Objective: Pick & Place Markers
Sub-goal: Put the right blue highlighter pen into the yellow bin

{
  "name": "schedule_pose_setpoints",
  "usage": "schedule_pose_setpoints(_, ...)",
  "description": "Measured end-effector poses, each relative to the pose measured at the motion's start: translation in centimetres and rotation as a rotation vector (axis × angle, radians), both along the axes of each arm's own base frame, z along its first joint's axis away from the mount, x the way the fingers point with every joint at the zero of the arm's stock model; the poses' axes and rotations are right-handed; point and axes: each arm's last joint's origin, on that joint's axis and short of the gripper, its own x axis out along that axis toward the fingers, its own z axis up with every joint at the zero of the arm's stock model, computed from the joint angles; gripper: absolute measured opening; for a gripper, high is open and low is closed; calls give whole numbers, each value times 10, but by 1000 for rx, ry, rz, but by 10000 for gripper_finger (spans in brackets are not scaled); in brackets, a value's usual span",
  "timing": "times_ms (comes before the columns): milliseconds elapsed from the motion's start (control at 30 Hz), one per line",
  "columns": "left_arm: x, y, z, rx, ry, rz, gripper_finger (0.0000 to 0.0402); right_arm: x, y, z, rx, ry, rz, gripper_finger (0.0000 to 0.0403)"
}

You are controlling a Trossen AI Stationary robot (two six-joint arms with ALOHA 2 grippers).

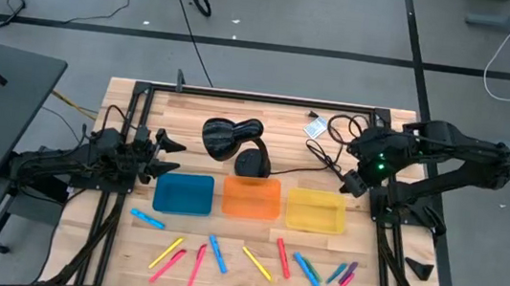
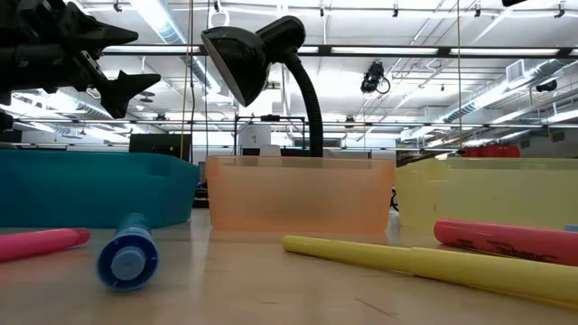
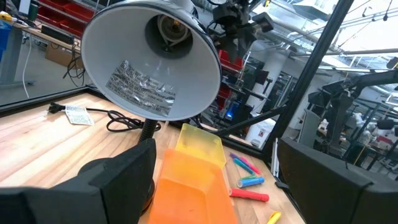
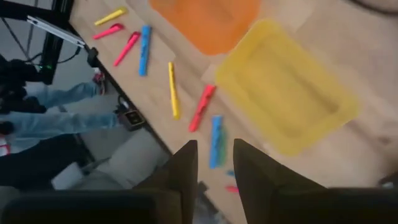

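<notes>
Markers (image 1: 251,260) on table front, both grippers up, empty.

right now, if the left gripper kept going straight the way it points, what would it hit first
Most likely the black desk lamp: the left gripper points straight at its shade, above the orange tray, though depth is hard to judge.

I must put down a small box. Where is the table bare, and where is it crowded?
Bare wood lies behind the blue tray, beside the lamp, and at the front left corner below the lone blue marker. The strip in front of the orange tray and yellow tray is crowded with markers.
</notes>
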Motion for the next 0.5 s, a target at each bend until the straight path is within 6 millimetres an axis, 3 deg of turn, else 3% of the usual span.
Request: schedule_pose_setpoints(500, 0, 0, 0, 0, 0, 0, 342, 24, 26, -6, 113, 36, -15, 105)
